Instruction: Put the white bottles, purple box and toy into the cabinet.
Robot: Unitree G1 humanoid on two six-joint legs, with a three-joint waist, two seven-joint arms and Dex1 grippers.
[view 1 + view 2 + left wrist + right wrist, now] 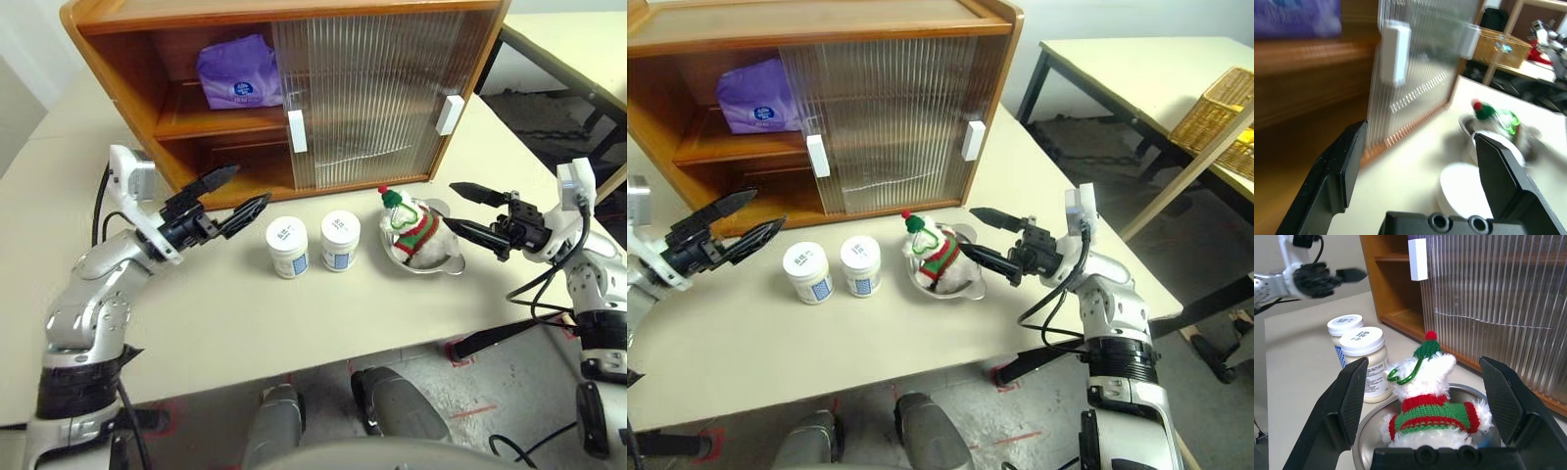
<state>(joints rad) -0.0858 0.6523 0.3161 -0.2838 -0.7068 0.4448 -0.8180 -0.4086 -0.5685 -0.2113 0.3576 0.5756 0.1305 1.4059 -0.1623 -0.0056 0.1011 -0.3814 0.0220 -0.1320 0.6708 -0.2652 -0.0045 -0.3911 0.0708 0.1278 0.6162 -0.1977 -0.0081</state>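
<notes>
Hidden: cabinet (294, 88) doors blur what lies behind; purple box (238, 73) shows on its shelf.
Left pincer (233, 196): wide open, empty, beside bottles (288, 247).
Right pincer (462, 208): wide open, empty, just beside toy (411, 227).

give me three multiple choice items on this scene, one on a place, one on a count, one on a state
1. Where is the purple box?
A. on the table
B. on the cabinet shelf
C. in the bowl

2. How many white bottles stand on the table?
A. one
B. two
C. three

3. How is the right pincer?
A. open, empty
B. shut on the toy
C. shut on a bottle

Key: 1 B, it lies on the inner shelf. 2 B, one bottle beside another. 3 A, its fingers are spread beside the toy.
</notes>
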